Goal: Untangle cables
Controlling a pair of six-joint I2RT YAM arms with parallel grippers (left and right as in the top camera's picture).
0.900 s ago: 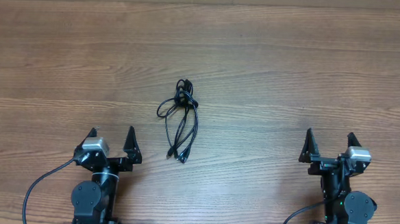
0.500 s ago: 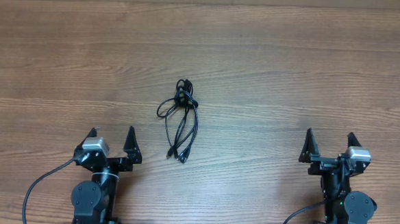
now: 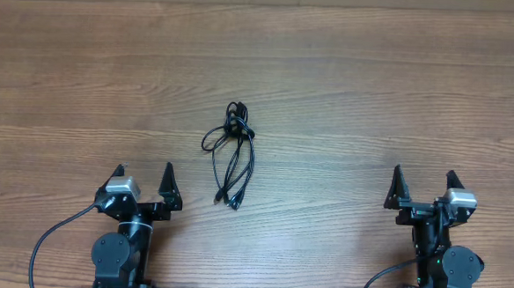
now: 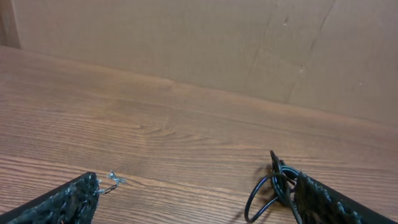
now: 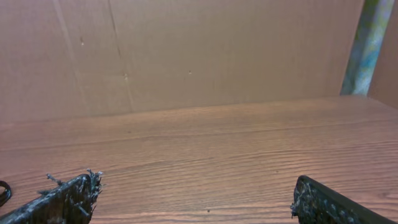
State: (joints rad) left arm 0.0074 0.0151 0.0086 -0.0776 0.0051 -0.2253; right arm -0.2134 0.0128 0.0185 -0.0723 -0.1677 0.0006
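A small bundle of tangled black cables [image 3: 231,153] lies on the wooden table near the middle, with loops at the top and plug ends trailing toward the front. My left gripper [image 3: 144,169] is open and empty at the front left, below and left of the bundle. In the left wrist view the cables [image 4: 273,185] sit ahead on the right, partly hidden behind my right finger. My right gripper [image 3: 423,175] is open and empty at the front right, far from the cables. The right wrist view shows only a sliver of cable [image 5: 4,193] at the left edge.
The wooden table [image 3: 374,97] stretches across the whole view. A brown cardboard wall [image 4: 186,43] stands along the table's far edge, also seen in the right wrist view [image 5: 186,50].
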